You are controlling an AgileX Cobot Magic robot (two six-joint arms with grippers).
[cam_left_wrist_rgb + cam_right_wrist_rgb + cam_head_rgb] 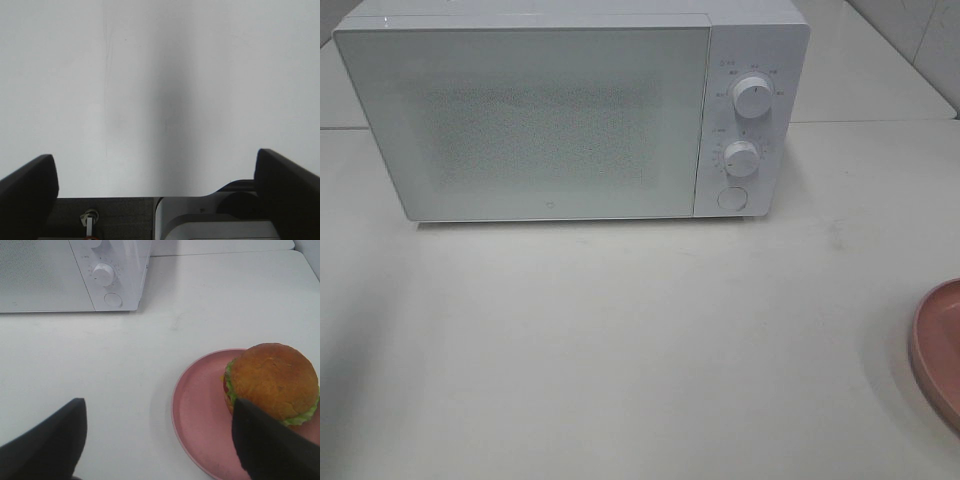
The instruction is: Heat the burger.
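The burger (274, 381) is sitting upright on a round pink plate (197, 412), toward one side of the dish rather than at its centre; we are noting a golden-brown bun on top and green lettuce showing at its lower edge. The plate is resting on the white table (640, 340), and in the high view only its rim (938, 350) is showing at the right edge, well apart from the microwave (570, 110). The microwave is standing at the back of the table with its door shut, two round knobs (751, 97) and a round button (731, 198) lining the panel on its right side. We are finding the right gripper (160, 440) hanging above the table with its dark fingers (50, 440) spread wide; one finger is overlapping the burger's edge in the wrist view, but we cannot tell whether it is touching, and nothing is sitting between the two. The left gripper (160, 185) is likewise standing spread, its fingers (27, 187) far apart over bare white surface, gripping nothing. Neither arm is appearing in the high view.
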